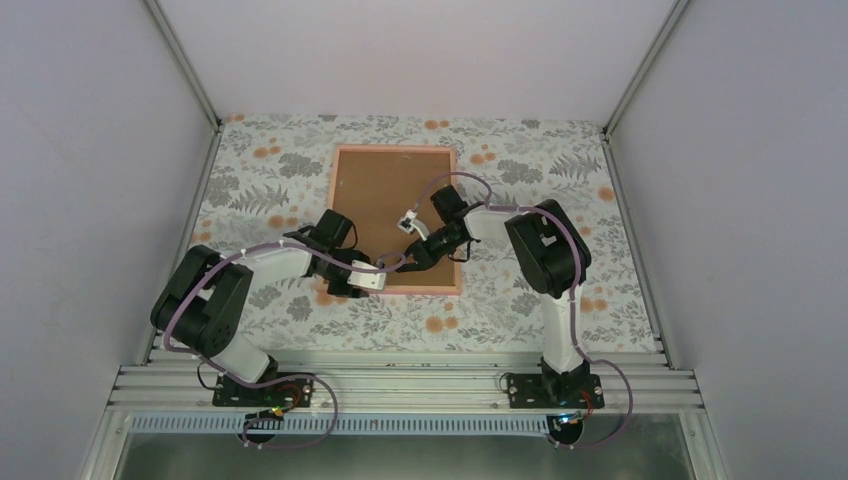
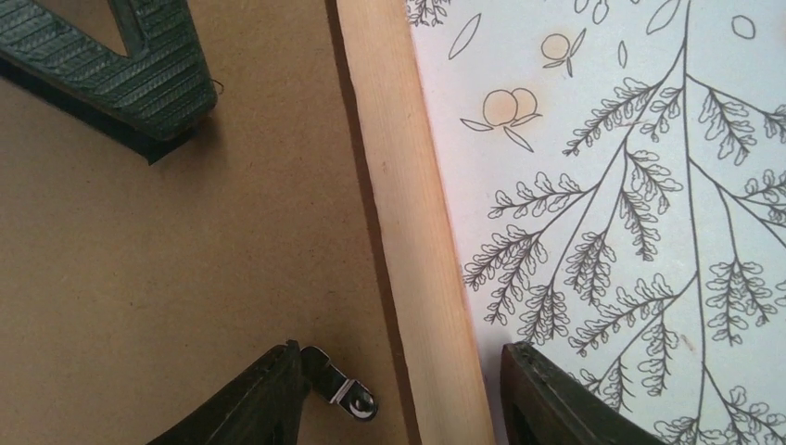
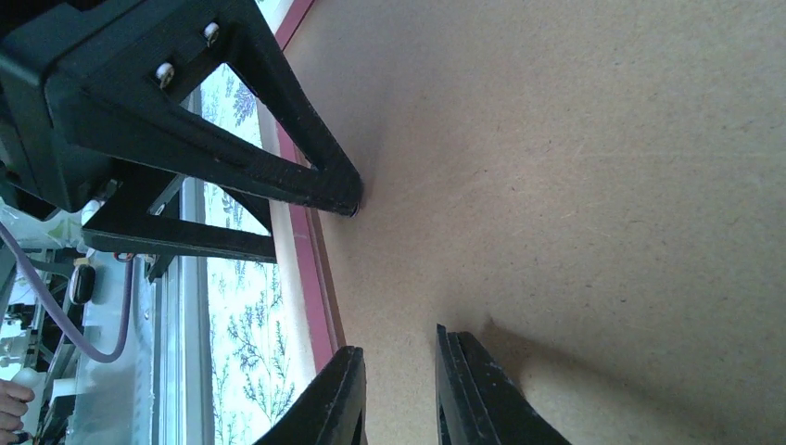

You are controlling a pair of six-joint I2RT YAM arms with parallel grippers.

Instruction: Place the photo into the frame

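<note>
The pink frame (image 1: 392,149) lies flat on the floral table with the brown backing board (image 1: 385,195) filling it. The photo is hidden. My left gripper (image 1: 348,284) is open at the frame's near left corner. In the left wrist view it (image 2: 403,371) straddles the pale frame edge (image 2: 408,232), one finger on the board touching a small metal clip (image 2: 345,395), the other over the table. My right gripper (image 1: 412,262) reaches left, tilted well over, above the board's near part. In the right wrist view it (image 3: 399,357) is narrowly open and empty, tips at the board (image 3: 575,185) beside the pink edge (image 3: 310,278).
The floral cloth (image 1: 560,200) surrounds the frame. White walls and metal posts enclose the table. The two grippers are close together: the left one's fingers (image 3: 278,139) show in the right wrist view, and a right finger (image 2: 130,74) shows in the left wrist view.
</note>
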